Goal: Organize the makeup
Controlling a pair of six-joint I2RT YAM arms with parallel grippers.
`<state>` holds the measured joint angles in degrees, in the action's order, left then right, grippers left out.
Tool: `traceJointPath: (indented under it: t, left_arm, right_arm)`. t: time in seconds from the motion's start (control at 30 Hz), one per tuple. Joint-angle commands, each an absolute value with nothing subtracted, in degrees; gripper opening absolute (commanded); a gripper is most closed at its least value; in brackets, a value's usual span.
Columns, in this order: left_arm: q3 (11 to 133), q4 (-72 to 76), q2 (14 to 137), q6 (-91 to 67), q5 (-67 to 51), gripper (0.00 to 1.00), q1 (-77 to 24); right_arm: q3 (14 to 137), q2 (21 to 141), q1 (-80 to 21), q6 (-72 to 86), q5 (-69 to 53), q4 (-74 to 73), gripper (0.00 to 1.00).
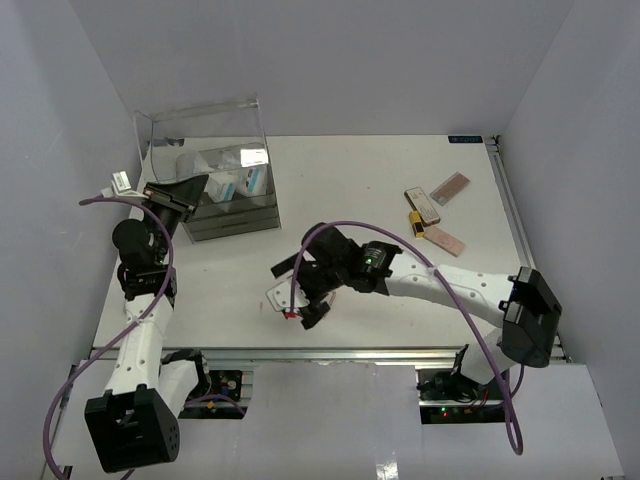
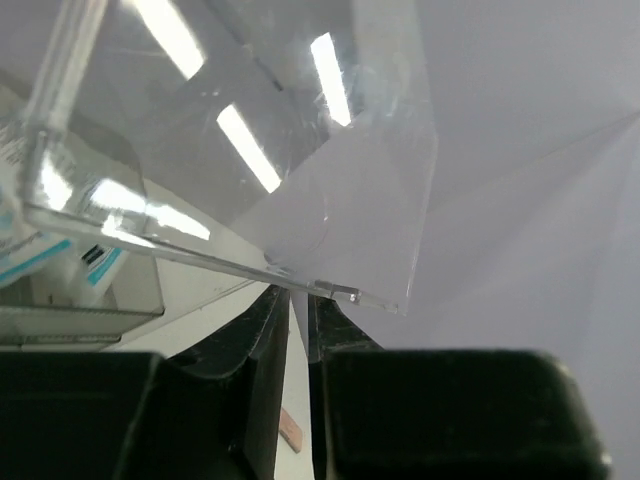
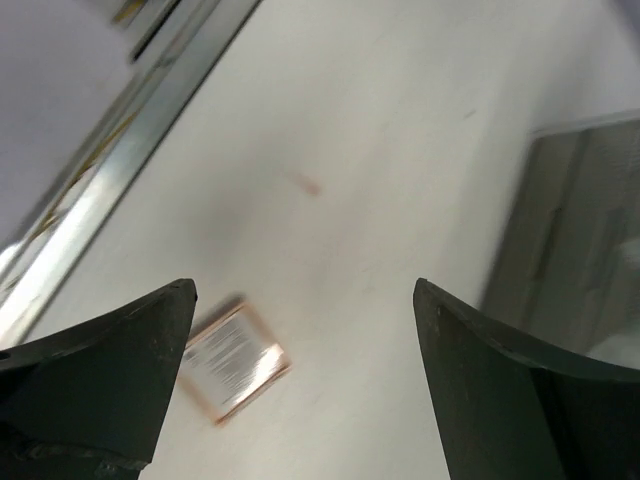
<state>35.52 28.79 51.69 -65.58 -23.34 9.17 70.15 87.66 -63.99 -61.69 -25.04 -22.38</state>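
A small square pink-edged palette point(image 1: 277, 297) lies on the table near the front edge. My right gripper point(image 1: 297, 297) hovers well above it, open and empty. In the right wrist view the palette point(image 3: 232, 362) sits low, close to the left finger point(image 3: 120, 350). Several more makeup pieces lie at the right: a tan palette point(image 1: 450, 186), a boxed one point(image 1: 422, 203), a pink one point(image 1: 443, 240) and a small gold tube point(image 1: 415, 222). White-and-blue packets point(image 1: 238, 177) sit inside the clear box. My left gripper point(image 2: 298, 292) has its nearly shut fingertips against the edge of the box's clear lid point(image 2: 340, 180), pushing it up.
The large clear plastic box point(image 1: 232, 215) stands at the back left with its lid point(image 1: 200, 125) tilted up. Its side shows in the right wrist view as a grey wall point(image 3: 570, 230). The table's metal front rail point(image 1: 320, 352) runs close to the right gripper.
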Motion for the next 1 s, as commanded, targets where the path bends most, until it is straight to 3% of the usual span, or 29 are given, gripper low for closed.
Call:
traceJointPath:
  t: [0.0, 0.23, 0.57, 0.73, 0.97]
  left_arm:
    - [31.41, 23.77, 48.65, -67.30, -22.44, 0.26, 9.14]
    - [19.81, 22.28, 47.07, -68.40, -22.76, 0.43, 9.14]
    - [11.00, 41.91, 57.39, -67.00, -26.70, 0.66, 9.14]
    - [10.44, 53.50, 68.98, -66.32, -25.62, 0.66, 9.23]
    - [14.55, 74.28, 89.98, -71.39, -25.81, 0.50, 9.31]
  right_arm:
    - [58.36, 73.46, -60.17, -51.61, -26.40, -17.64, 0.96]
    - [55.97, 66.91, -38.73, -41.25, -38.99, -14.66, 0.97]
    - [48.42, 66.42, -18.17, -26.66, -57.12, -4.66, 0.98]
    - [46.64, 65.23, -15.81, -25.70, -59.24, -3.98, 0.98]
    - [44.47, 64.61, -14.31, -24.44, -59.86, -1.23, 0.98]
